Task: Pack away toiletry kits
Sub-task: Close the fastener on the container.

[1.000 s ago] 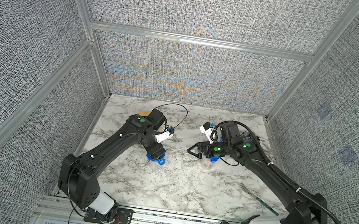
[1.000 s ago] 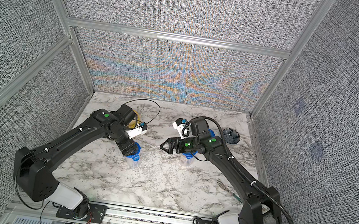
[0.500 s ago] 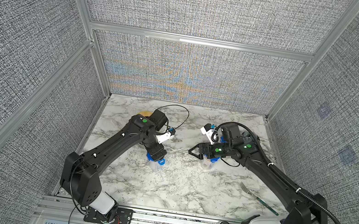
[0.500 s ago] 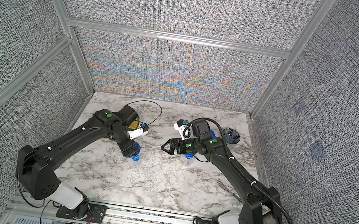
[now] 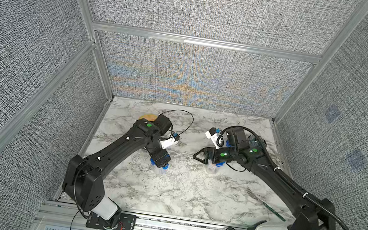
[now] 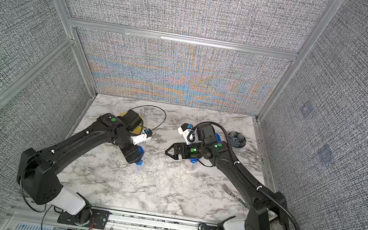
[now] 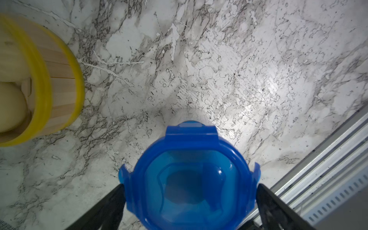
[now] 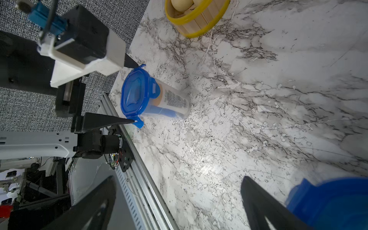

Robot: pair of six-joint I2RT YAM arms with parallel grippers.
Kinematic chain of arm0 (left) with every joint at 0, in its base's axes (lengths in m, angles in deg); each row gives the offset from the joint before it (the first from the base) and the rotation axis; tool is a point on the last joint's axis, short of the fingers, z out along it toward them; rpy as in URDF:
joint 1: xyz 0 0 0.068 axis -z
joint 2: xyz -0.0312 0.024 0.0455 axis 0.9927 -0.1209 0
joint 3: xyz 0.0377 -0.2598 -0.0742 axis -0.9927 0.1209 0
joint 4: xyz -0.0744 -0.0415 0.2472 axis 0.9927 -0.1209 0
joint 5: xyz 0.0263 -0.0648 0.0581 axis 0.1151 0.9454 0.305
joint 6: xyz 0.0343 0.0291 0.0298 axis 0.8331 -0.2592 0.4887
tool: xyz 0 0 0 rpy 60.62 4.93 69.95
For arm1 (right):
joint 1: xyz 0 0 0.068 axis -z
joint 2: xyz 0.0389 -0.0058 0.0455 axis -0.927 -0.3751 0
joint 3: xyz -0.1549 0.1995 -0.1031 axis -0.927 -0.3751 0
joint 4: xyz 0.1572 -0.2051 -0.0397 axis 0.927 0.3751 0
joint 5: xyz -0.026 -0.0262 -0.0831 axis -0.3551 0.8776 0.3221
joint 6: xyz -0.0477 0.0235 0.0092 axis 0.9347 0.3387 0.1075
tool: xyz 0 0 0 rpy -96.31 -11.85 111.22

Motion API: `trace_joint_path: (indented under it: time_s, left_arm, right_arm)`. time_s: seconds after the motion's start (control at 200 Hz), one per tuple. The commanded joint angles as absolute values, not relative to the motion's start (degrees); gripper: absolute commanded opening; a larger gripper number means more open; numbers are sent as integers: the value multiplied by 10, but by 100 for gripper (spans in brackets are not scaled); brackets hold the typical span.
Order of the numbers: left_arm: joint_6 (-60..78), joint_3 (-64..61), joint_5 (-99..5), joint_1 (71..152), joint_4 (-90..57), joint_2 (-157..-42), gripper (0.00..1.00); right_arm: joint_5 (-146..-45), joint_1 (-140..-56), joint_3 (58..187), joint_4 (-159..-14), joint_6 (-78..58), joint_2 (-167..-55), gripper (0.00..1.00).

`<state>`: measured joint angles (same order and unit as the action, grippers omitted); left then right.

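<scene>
- My left gripper point(image 7: 190, 185) sits over the clear jar point(image 8: 171, 101), fingers spread astride its blue clip lid point(image 7: 191, 159); contact with the tabs I can't tell.
- That jar stands upright, left of centre, nearer than the bamboo steamer point(image 8: 199, 22).
- My right gripper point(image 8: 177, 178) hangs spread and empty beside a second lidded jar point(image 5: 211, 169), right of centre.

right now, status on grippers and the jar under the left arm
Left gripper open, straddling the blue lid. Right gripper open, empty. Jar upright, lidded. Steamer nearby, apart.
</scene>
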<state>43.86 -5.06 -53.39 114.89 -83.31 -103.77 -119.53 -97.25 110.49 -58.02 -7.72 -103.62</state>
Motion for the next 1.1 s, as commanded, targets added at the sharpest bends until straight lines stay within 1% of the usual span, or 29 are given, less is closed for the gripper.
trace_joint_path:
  time_s: [0.0, 0.2, 0.505, 0.661, 0.716, 0.781, 0.841, 0.946, 1.091]
  left_arm:
    - [443, -48, -537, 1149, -844, -1046, 100]
    - [439, -51, -543, 1149, -860, -1076, 95]
    - [440, -60, -522, 1149, -856, -1067, 78]
    - [440, -54, -523, 1149, -852, -1067, 77]
    - [440, -52, -526, 1149, -851, -1067, 78]
    - [435, -50, -538, 1149, -846, -1063, 89]
    - [424, -53, -551, 1149, -839, -1054, 95]
    - [421, -65, -541, 1149, -835, -1034, 100]
    - [421, -65, -525, 1149, -824, -1002, 100]
  right_arm:
    - [-1201, -973, 1104, -592, -82, -1033, 99]
    - [-1203, -972, 1104, -591, -83, -1033, 99]
    - [-1198, -972, 1104, -591, -86, -1030, 99]
    - [-1195, -972, 1102, -593, -88, -1028, 99]
    - [-1194, -972, 1101, -594, -89, -1027, 99]
    - [-1194, -972, 1099, -595, -91, -1027, 99]
    - [-1195, -972, 1098, -597, -92, -1027, 99]
    - [-1194, -972, 1097, -598, -93, -1027, 99]
    - [-1191, -972, 1094, -599, -94, -1023, 99]
